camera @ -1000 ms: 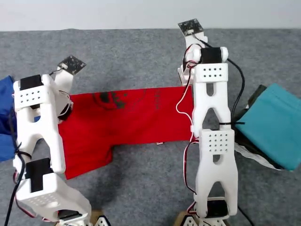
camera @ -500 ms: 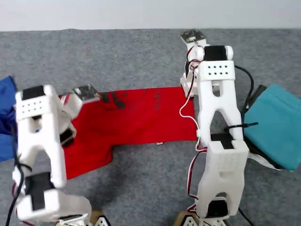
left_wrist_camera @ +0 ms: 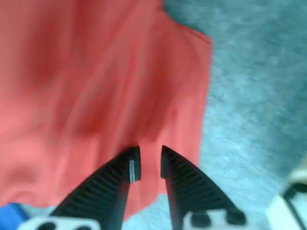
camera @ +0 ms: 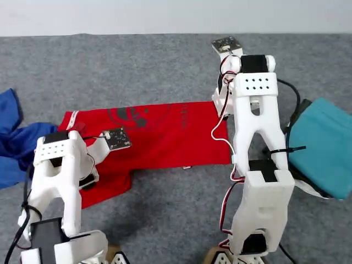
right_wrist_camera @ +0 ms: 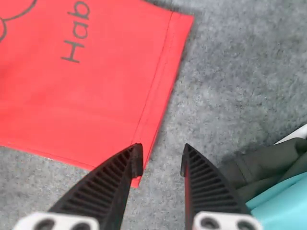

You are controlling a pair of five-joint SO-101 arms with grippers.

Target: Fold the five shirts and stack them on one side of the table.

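1. You have bright, even, diffuse light across the red shirt [camera: 159, 137] in the high view.
2. You get only soft, faint shadows on the grey table [camera: 165, 66] just beside the red shirt's edges.
3. In your left wrist view, darker shaded bands run along the red shirt's folds.
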